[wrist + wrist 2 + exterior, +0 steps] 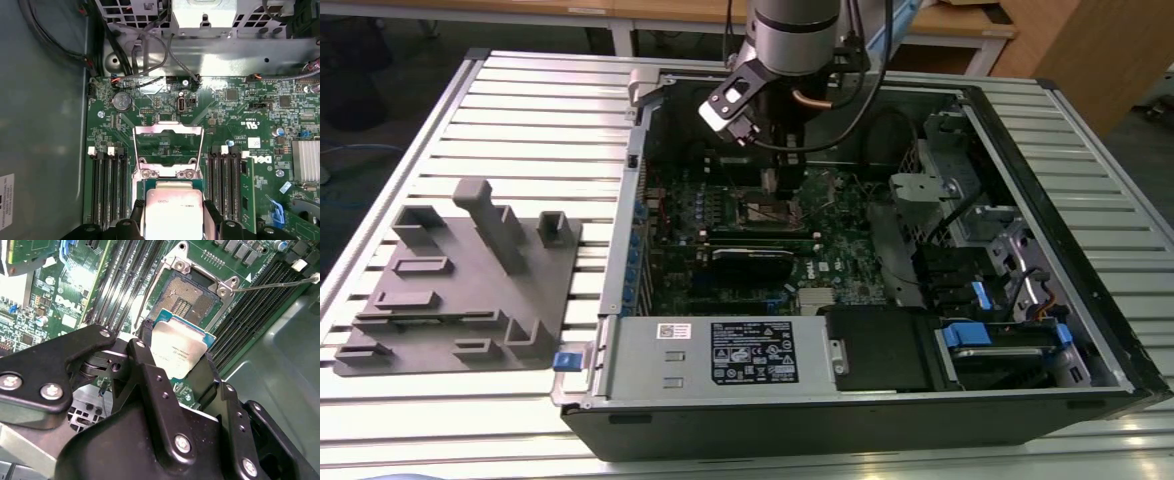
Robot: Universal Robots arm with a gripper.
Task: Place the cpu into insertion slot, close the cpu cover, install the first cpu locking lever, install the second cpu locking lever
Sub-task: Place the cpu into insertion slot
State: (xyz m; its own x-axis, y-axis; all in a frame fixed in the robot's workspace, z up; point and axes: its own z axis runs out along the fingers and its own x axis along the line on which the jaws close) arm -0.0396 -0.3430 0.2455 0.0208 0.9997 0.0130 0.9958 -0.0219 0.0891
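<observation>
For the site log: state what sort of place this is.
Probably a robotics lab or test bench: an open computer case lies on a slatted metal table, a grey fixture block beside it, the gripper holding the cpu inside.

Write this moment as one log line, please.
gripper: shut on cpu | cpu: over slot edge, not seated | slot: empty | cover: open

We note bright overhead light. In the exterior view the table (454,420) glares at 9 o'clock of the case (854,425) — the case interior lies in shadow. In the first wrist view the cpu (173,216) washes out pale.
</observation>
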